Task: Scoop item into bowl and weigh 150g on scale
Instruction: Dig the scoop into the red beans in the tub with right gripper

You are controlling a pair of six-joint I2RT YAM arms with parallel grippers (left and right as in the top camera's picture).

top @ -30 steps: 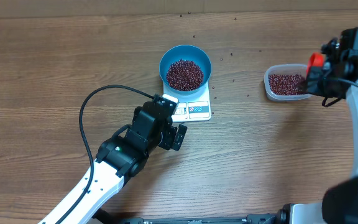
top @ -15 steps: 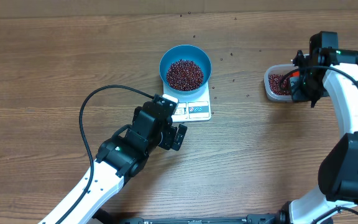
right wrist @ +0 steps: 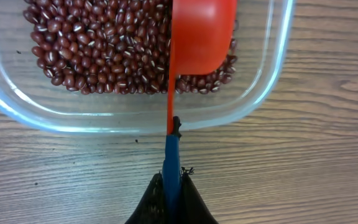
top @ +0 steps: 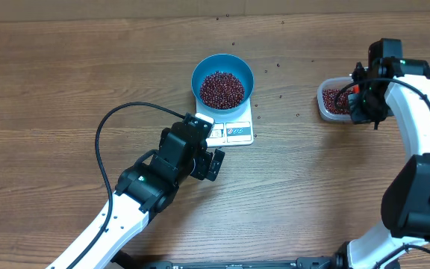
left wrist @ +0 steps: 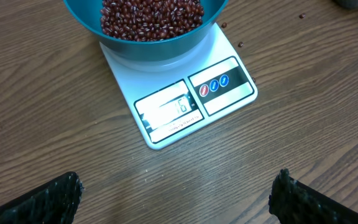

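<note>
Right pincer [right wrist: 171,186] clamps red plastic scoop [right wrist: 201,34] over glossy maroon beans [right wrist: 92,43] (clear rounded tub [right wrist: 272,68]); left pincer [left wrist: 179,199] gapes wide, w/ nothing held.

Red scoop [right wrist: 201,34] now down among beans [right wrist: 104,43] in clear container [right wrist: 277,68].

Blue bowl [top: 196,78], heaped with dark maroon beans [top: 222,89], stands upright on the white scale [top: 234,133], behind its display.

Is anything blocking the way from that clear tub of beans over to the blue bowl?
Nothing visible does. Between the clear tub and the blue bowl on the scale lies bare wooden table with only a few stray beans. The right gripper is shut on the red scoop, its cup at the beans in the tub.
</note>
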